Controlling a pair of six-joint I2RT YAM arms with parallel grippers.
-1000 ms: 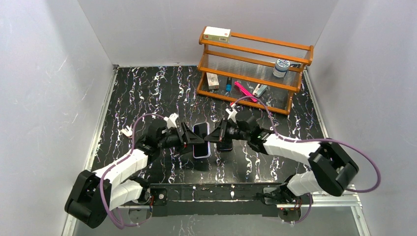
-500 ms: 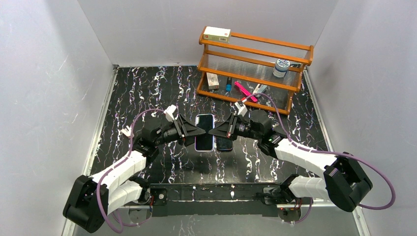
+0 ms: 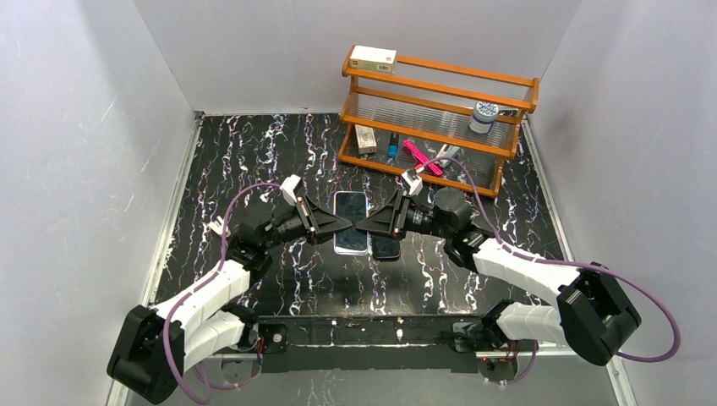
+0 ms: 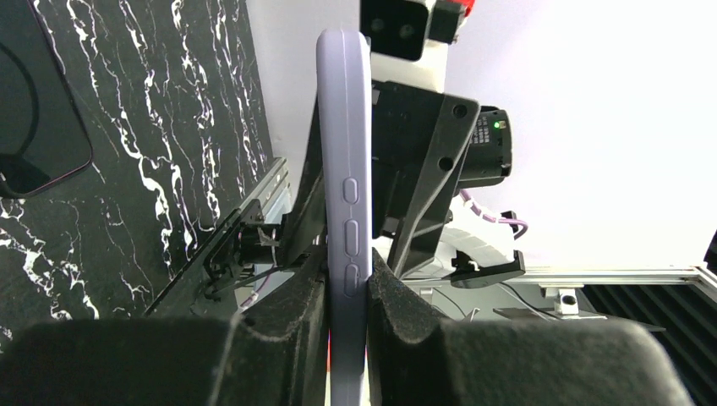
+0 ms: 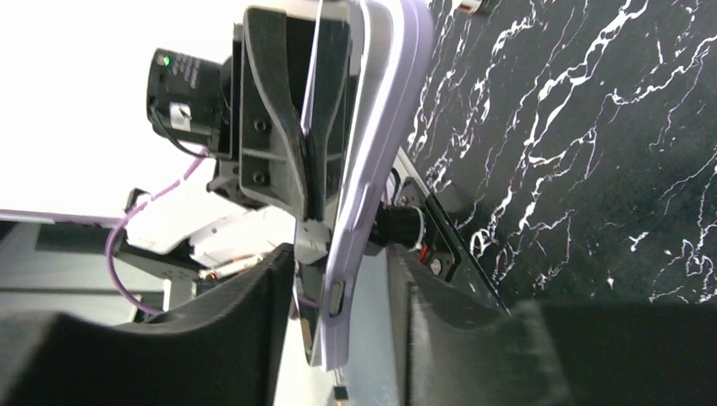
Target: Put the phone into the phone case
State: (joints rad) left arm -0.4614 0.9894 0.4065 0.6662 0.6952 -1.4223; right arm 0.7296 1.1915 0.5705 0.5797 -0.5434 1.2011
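The lavender phone case (image 3: 351,222) hangs above the black marbled table between my two grippers, a dark glass phone (image 3: 350,207) filling its front. My left gripper (image 3: 346,227) is shut on the case's left edge. In the left wrist view the case (image 4: 345,169) stands edge-on, pinched between both pads, gripper (image 4: 345,283). My right gripper (image 3: 361,226) is at the case's right edge with its jaws open. In the right wrist view the case (image 5: 376,169) runs between the fingers of that gripper (image 5: 342,288), with a gap to the right finger (image 5: 431,321).
A second black phone (image 3: 387,246) lies flat on the table just right of the held one, also seen at the left wrist view's upper left as a phone (image 4: 38,101). A wooden rack (image 3: 440,85) with small items stands at the back right. Grey walls enclose the table.
My left gripper has closed onto the case and my right gripper has opened, letting go. Both grippers and the cased phone have shifted a little toward the back.
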